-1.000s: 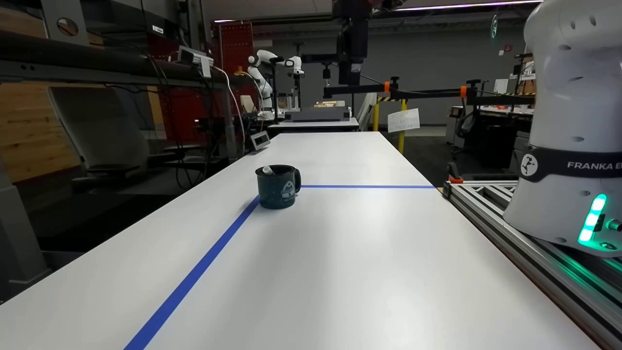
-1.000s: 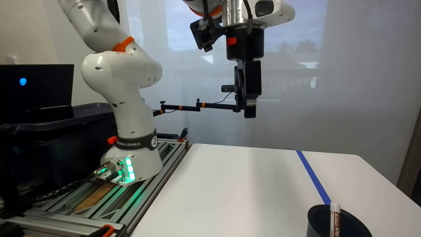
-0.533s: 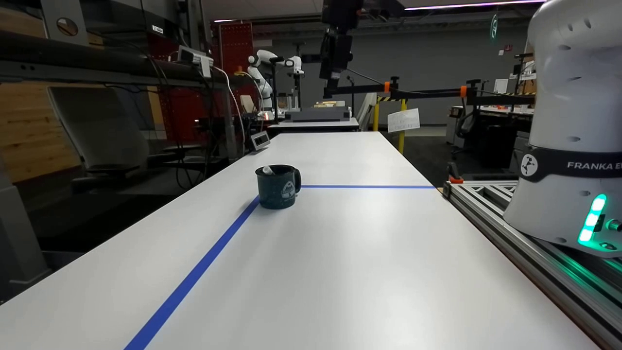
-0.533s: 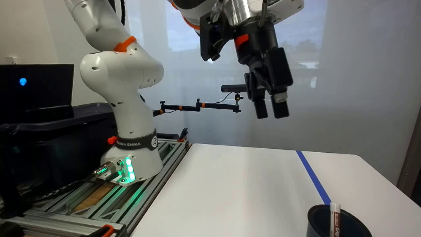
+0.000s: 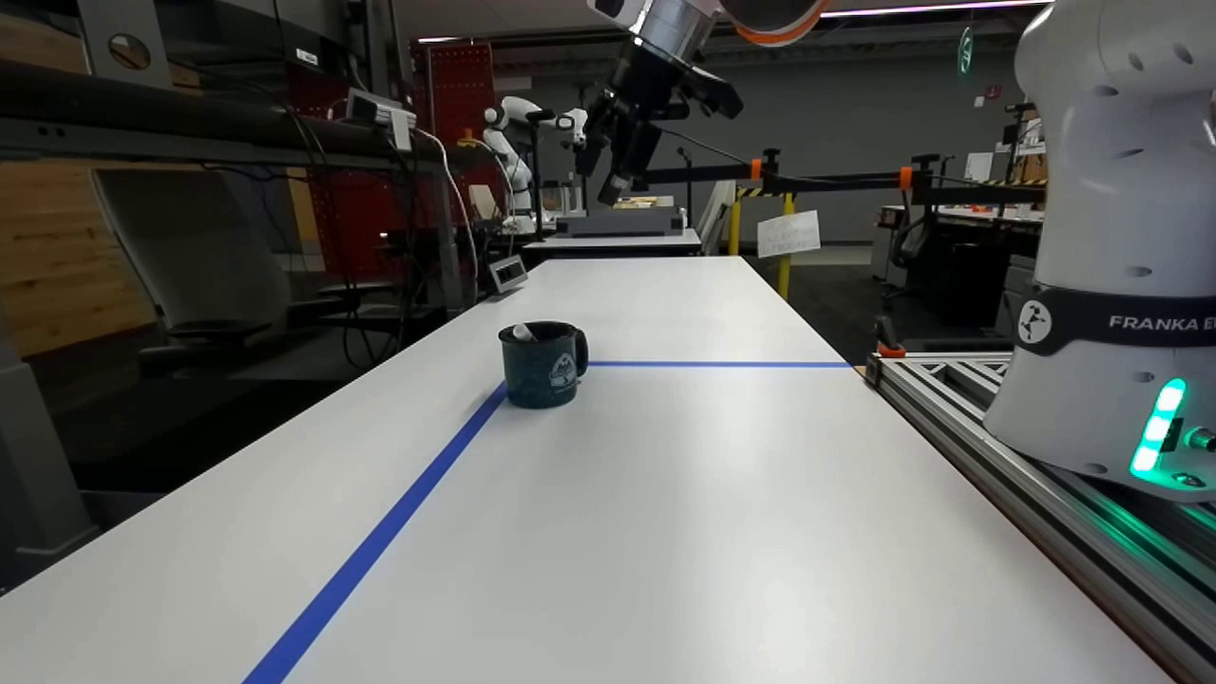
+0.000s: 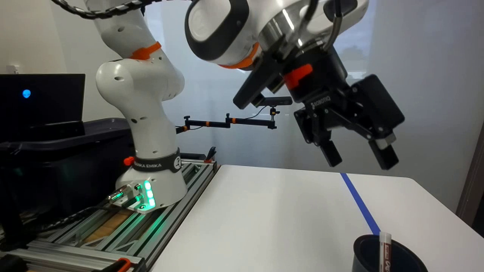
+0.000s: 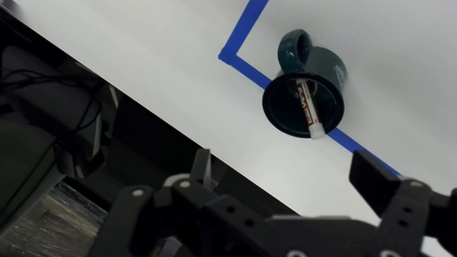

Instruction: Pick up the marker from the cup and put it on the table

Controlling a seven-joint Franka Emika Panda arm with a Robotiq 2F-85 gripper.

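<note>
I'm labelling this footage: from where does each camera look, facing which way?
In an exterior view, we look from close to the cup towards a pale backdrop; the arm and gripper show.
In an exterior view, we look from above the table along its length; the arm's base and gripper show.
The wrist view, carried by the arm, looks down at a slant on the marker in the cup; the gripper's fingers show below.
Both exterior views share the gripper, cup, marker and table, and probably face roughly opposite ways.
</note>
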